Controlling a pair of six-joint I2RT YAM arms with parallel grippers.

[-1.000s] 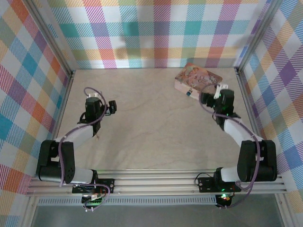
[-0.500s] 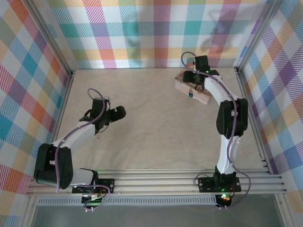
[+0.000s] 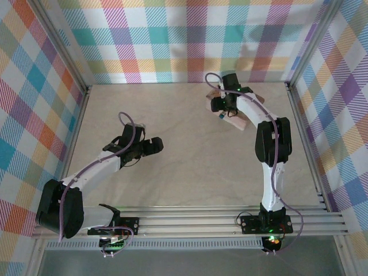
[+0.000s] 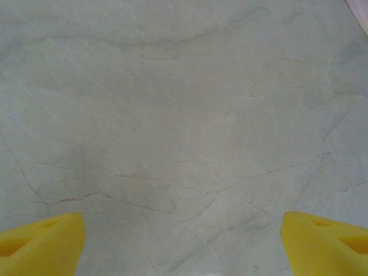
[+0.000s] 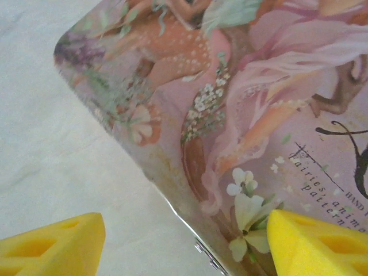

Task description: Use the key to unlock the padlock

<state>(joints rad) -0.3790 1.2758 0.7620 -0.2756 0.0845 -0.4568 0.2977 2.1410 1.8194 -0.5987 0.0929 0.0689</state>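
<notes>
a pale marbled table [image 3: 172, 115] sits inside plaid walls, with a pink illustrated tin box [image 3: 240, 122] lying at its far right. the main risk from here, as a judgement: the tin lies loose and its lid looks slick. if you lower the right gripper [image 3: 218, 104] onto its edge, you may shove or tip the tin and swing the lock out of reach. that gripper hovers over one corner of the tin, its yellow fingers spread wide and empty, one above the lid and one above bare table. the left gripper [image 3: 155, 144] is well apart at mid-table, also spread wide and empty, so neither holds a key. the padlock is too small to pick out for sure. a metal clasp [image 5: 202, 251] sits on the tin's edge between the right fingers, and a small blue speck [image 3: 221, 115] hangs there, just beside that gripper.
</notes>
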